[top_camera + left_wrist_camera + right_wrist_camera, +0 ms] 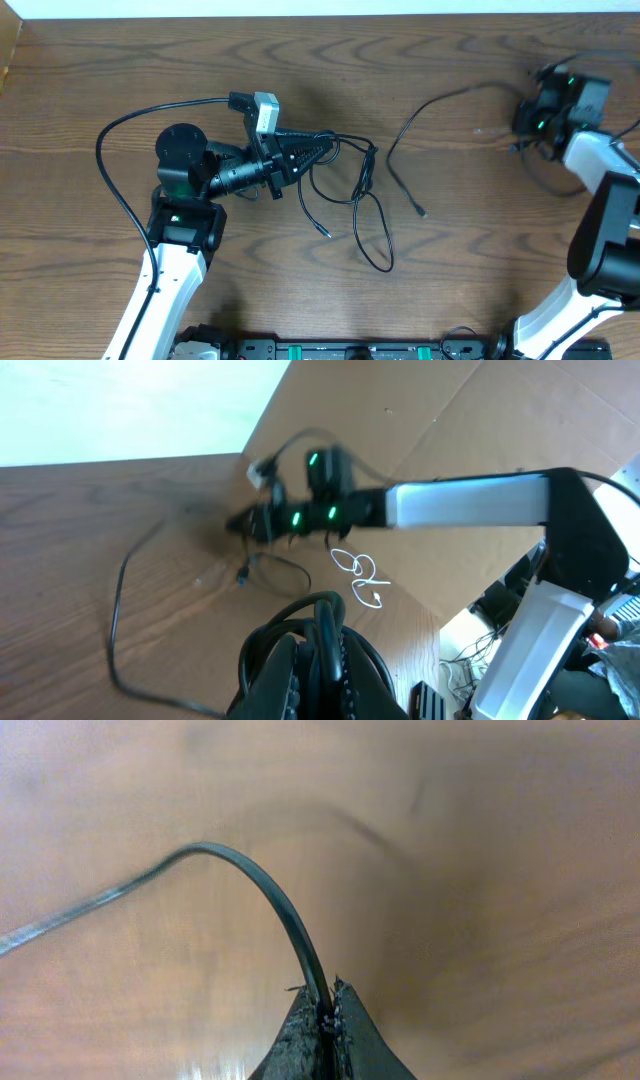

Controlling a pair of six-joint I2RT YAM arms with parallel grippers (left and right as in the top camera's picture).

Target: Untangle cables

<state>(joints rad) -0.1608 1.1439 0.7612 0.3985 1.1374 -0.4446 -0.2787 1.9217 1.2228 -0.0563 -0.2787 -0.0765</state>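
Right end effector (pixel 328 998) pinches black cable (pixel 210 848); left end effector (pixel 328 146) clamps tangle (pixel 371 151).

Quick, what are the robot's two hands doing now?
Left gripper: closed on the tangled black cables.
Right gripper: closed on a separate black cable.

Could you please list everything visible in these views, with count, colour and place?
table: one, brown wood, under everything
tangle: black cables, count unclear, table centre
loose cable: one, black, right half of table
white cable: one, white, curled near the right arm
cardboard: brown, count unclear, beyond the table
left arm: one, white and black, lower left
right arm: one, white and black, right edge
left gripper: one, black, shut on the tangle
right gripper: one, black, shut on the loose cable
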